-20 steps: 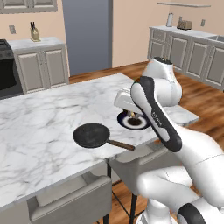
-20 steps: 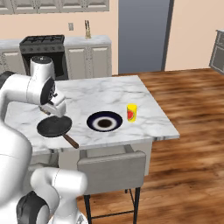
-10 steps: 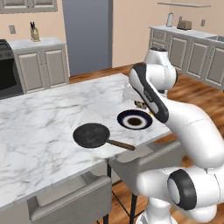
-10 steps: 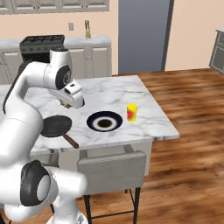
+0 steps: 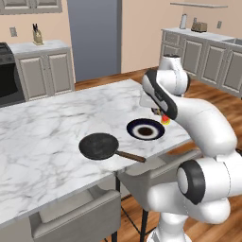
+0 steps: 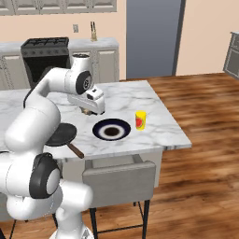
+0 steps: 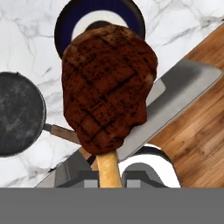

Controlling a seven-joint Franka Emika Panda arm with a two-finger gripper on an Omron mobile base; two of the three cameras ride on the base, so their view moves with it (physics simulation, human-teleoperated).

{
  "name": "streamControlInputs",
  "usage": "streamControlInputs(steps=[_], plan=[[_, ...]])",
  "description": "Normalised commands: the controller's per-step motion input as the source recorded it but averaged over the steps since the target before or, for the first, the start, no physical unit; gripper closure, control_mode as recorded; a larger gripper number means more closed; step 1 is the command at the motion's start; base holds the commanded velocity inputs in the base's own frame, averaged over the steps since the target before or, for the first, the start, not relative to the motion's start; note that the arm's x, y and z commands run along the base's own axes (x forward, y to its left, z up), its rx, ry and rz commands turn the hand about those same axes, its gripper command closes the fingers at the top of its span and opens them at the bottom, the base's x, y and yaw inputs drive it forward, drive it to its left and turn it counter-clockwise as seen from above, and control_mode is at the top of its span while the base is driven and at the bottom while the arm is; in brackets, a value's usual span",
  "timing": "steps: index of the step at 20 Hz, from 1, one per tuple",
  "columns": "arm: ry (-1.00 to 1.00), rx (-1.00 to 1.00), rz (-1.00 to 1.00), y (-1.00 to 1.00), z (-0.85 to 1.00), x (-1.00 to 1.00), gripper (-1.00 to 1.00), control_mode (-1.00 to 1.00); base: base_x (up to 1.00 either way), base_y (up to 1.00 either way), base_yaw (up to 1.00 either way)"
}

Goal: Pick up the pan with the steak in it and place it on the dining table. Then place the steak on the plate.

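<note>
The steak (image 7: 106,87) hides most of the plate (image 7: 65,24); the pan (image 7: 17,114) is edge-cropped.

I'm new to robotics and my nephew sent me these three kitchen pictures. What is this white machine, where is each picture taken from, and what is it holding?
It is a rendered kitchen with a white robot arm on a base that can drive. Two pictures come from cameras on that base, behind the arm to its left and right. The third comes from a camera on the hand, looking along the gripper. The gripper is shut on the steak, gripping its pale bone end in the air near the plate. On the dining table lie that blue-rimmed plate, the empty pan with its wooden handle, and a small yellow cup.
</note>
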Motion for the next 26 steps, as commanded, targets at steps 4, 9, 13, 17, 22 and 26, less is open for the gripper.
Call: streamControlInputs(steps=[4,9,13,17,22,26], plan=[[-0.01,0.0,0.01,-0.03,-0.06,0.02,1.0,-1.0,0.0,0.0,0.0],[0.0,-0.03,0.0,-0.02,-0.31,0.17,1.0,-1.0,0.0,0.0,0.0],[0.0,-0.01,0.0,-0.06,-0.35,0.36,1.0,-1.0,0.0,0.0,0.0],[0.0,0.0,0.0,-0.1,-0.38,0.48,1.0,-1.0,0.0,0.0,0.0],[-0.01,0.0,0.0,-0.08,-0.42,0.56,1.0,-1.0,0.0,0.0,0.0],[-0.01,0.0,0.0,-0.01,-0.49,0.36,1.0,-1.0,0.0,0.0,0.0]])
